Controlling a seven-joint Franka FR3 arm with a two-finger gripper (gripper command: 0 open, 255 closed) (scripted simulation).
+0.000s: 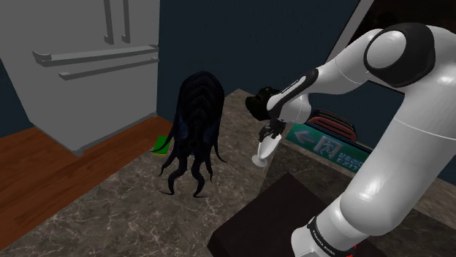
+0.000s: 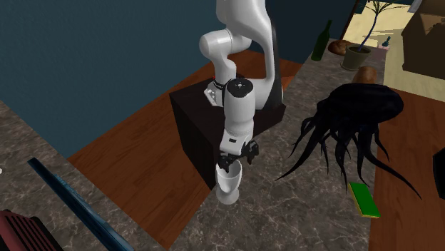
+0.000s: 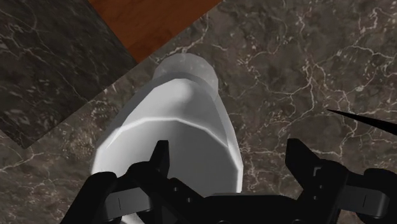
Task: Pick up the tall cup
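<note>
Marbled counter point(image 2: 299, 207) carries the tall cup point(image 2: 229, 185) upright — directly below the gripper point(image 2: 232, 162). Its fingers point(image 3: 159, 164) stand apart, nothing clasped yet.

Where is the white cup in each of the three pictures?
Shoulder view: white cup right of centre, under the gripper.
Second exterior view: cup lower centre, left of the black tentacled figure.
Wrist view: cup directly ahead of the gripper.
Shared landmark: that figure, left of the cup in shoulder view.
</note>
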